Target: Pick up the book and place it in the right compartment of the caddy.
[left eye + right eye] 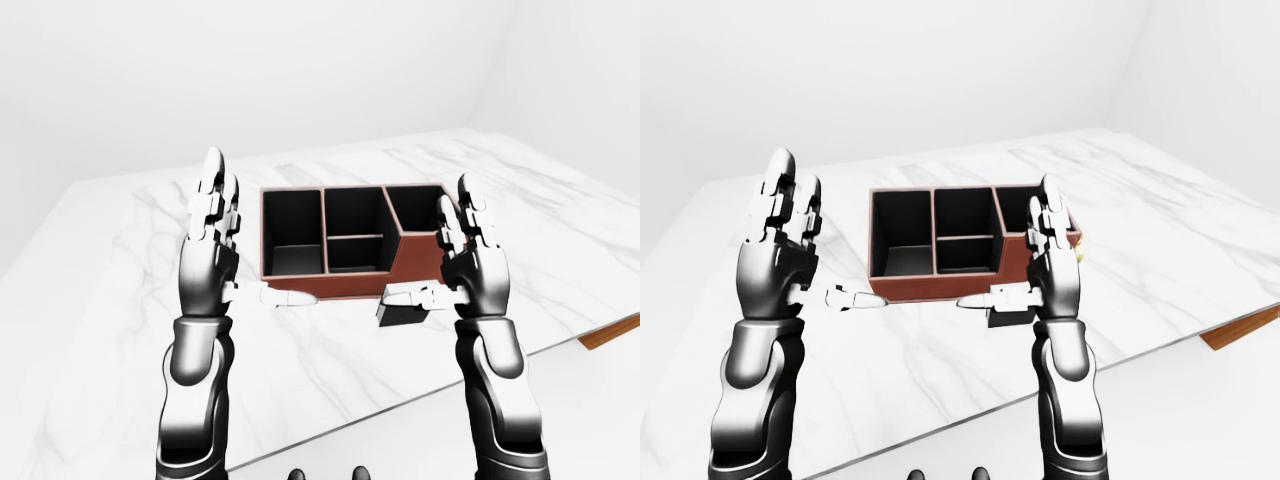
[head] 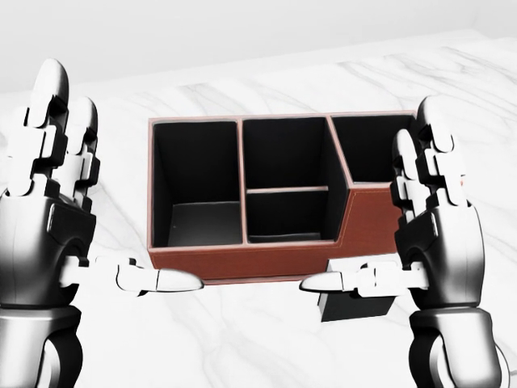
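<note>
The brown caddy (image 2: 266,264) with black compartments stands on the marble table in the middle of the head view. Its right compartment (image 2: 376,149) shows partly behind my right fingers. The book (image 2: 355,305), a small dark block, lies on the table by the caddy's near wall at its right end, just under my right thumb. My right hand (image 2: 371,198) is open, fingers upright, thumb pointing left above the book and not gripping it. My left hand (image 2: 117,182) is open too, at the caddy's left end, holding nothing.
The white marble table (image 1: 120,260) stretches widely to the left and right of the caddy. Its near edge runs across the bottom of the eye views. A brown wooden piece (image 1: 610,332) shows beyond that edge at the right. White walls stand behind.
</note>
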Controlling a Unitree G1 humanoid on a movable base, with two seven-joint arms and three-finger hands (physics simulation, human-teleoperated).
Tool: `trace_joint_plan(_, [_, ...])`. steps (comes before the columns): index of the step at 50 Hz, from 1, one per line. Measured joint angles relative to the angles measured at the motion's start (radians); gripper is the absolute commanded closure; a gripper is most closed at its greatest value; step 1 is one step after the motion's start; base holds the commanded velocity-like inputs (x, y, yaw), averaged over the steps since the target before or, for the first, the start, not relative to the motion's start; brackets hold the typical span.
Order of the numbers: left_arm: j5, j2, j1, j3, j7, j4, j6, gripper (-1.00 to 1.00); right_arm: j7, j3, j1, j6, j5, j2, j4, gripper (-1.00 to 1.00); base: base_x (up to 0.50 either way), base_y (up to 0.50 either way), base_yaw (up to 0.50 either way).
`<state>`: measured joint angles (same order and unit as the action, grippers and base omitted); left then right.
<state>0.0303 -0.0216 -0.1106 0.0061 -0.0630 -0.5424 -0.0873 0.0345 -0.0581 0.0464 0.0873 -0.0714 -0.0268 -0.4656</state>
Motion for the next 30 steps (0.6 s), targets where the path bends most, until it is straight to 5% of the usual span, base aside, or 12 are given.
trace_joint_plan(10, [-0.001, 0.000, 0.003, 0.000, -0.001, 0.004, 0.000, -1.00, 0.030, 0.014, -0.011, 0.000, 0.137, -0.032, -0.023, -1.00, 0.00, 0.00, 0.00])
trace_joint_plan(30, [-0.003, 0.001, 0.013, 0.001, -0.001, 0.014, 0.000, -1.00, 0.215, 0.023, -0.147, -0.011, 0.834, -0.071, -0.032, -1.00, 0.00, 0.00, 0.00])
